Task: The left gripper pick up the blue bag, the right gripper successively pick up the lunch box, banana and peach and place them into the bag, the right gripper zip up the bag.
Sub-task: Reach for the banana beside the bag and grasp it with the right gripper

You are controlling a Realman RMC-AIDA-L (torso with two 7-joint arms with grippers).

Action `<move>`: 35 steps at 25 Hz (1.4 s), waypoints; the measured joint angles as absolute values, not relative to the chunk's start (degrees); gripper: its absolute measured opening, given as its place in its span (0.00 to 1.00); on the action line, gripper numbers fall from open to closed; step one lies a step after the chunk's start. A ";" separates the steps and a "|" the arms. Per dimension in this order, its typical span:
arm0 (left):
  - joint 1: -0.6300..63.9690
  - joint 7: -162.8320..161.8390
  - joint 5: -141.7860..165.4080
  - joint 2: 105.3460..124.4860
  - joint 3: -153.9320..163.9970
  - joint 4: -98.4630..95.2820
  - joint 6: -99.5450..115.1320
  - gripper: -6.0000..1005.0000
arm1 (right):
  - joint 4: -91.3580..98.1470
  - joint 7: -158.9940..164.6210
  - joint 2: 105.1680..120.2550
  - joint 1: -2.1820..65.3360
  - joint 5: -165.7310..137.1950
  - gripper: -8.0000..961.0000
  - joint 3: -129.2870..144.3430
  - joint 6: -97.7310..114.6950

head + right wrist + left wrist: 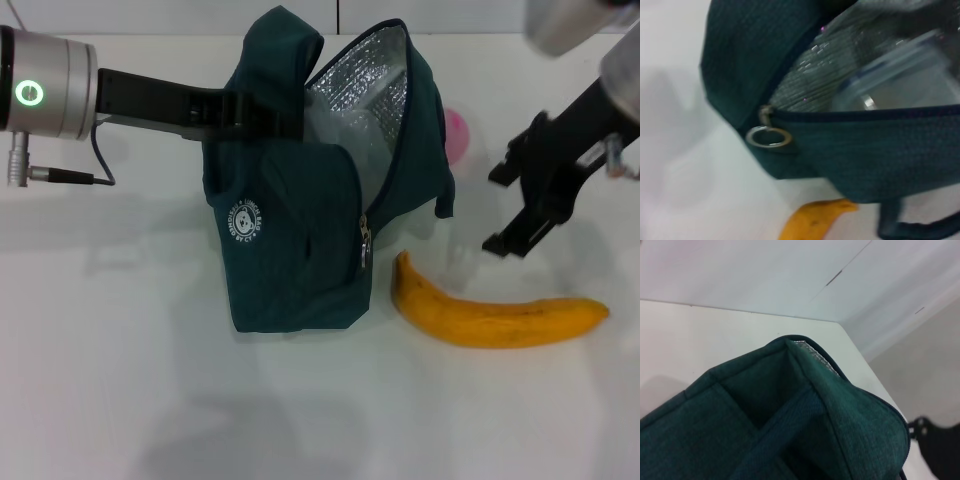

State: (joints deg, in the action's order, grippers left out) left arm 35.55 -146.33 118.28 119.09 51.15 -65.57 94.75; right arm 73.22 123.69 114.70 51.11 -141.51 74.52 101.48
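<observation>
The lunch box (900,80) already sits inside the blue bag (300,250), its clear plastic wall and blue rim showing against the crinkled silver foil lining (360,80). That leaves the banana (495,315), the peach (456,135) and the zipping undone.

The left gripper (255,110) reaches in from the bag's left side and grips its upper edge, fingers closed on the padded teal fabric so the mouth stands open. The right gripper (520,215) hangs just beside the bag's open side, fingers spread and holding nothing. The banana, smooth, curved and yellow-orange with dark flecks, lies on the white table (120,380) just below and in front of that pincer. The peach, a small round pink ball, peeks out behind the bag, beyond the pincer. The metal ring-pull zipper (769,136) hangs at the bag's near corner, by the woven cloth seam.
</observation>
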 joint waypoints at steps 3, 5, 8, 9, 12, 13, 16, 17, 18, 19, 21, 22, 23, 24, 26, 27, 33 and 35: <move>35.72 -146.28 118.26 119.11 51.16 -65.57 94.75 0.05 | 72.72 125.10 115.32 51.50 -142.05 0.91 77.39 101.38; 35.82 -146.26 118.24 119.15 51.21 -65.57 94.75 0.05 | 72.69 125.80 115.40 51.55 -141.74 0.91 79.18 101.23; 35.85 -146.31 118.23 119.17 51.30 -65.57 94.77 0.05 | 72.69 126.14 115.68 51.63 -141.45 0.90 80.93 101.25; 35.86 -146.31 118.22 119.17 51.31 -65.57 94.79 0.05 | 72.69 126.29 115.73 51.64 -141.44 0.90 81.30 101.24; 35.89 -146.31 118.18 119.23 51.33 -65.57 94.83 0.05 | 71.78 126.58 115.85 51.74 -141.42 0.90 82.23 100.78; 35.91 -146.28 118.17 119.25 51.33 -65.57 94.83 0.05 | 71.28 126.61 115.89 51.79 -141.40 0.90 82.52 100.53; 35.96 -146.13 118.13 119.27 51.25 -65.57 94.83 0.05 | 69.85 126.66 115.99 51.88 -141.23 0.90 83.86 99.60; 35.96 -146.11 118.13 119.26 51.22 -65.57 94.82 0.05 | 69.44 126.69 116.02 51.88 -141.15 0.90 84.38 99.31; 35.96 -146.10 118.12 119.26 51.22 -65.57 94.81 0.05 | 68.96 126.81 116.04 51.88 -141.04 0.90 85.04 98.97; 35.96 -146.10 118.12 119.24 51.21 -65.57 94.80 0.05 | 68.50 127.10 116.07 51.88 -140.91 0.90 85.81 98.57; 35.96 -146.09 118.11 119.23 51.24 -65.57 94.81 0.05 | 68.00 127.85 116.10 51.96 -140.71 0.90 87.04 98.12; 35.96 -146.09 118.11 119.23 51.30 -65.57 94.82 0.05 | 67.84 128.33 116.13 52.02 -140.68 0.90 87.74 97.93; 35.96 -146.09 118.11 119.20 51.37 -65.57 94.84 0.05 | 67.76 128.69 116.16 52.10 -140.66 0.90 88.43 97.87; 36.01 -146.10 118.11 119.18 51.43 -65.57 94.84 0.05 | 67.72 128.97 116.17 52.15 -140.63 0.90 88.95 97.83; 36.13 -146.10 118.11 119.11 51.55 -65.58 94.84 0.05 | 67.64 129.51 116.18 52.22 -140.28 0.90 90.15 97.77; 36.18 -146.11 118.11 119.08 51.56 -65.62 94.84 0.05 | 67.53 129.80 116.19 52.29 -140.04 0.90 90.59 97.65; 36.58 -146.09 118.20 119.16 51.59 -65.61 94.88 0.05 | 63.84 131.66 116.19 53.51 -138.49 0.90 91.42 96.93; 36.62 -146.08 118.23 119.21 51.59 -65.59 94.91 0.05 | 61.87 131.86 116.19 54.27 -137.25 0.90 91.36 96.85</move>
State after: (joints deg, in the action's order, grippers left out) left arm 36.62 -146.08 118.23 119.21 51.59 -65.58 94.91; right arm 61.87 131.86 116.19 54.27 -137.25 91.36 96.85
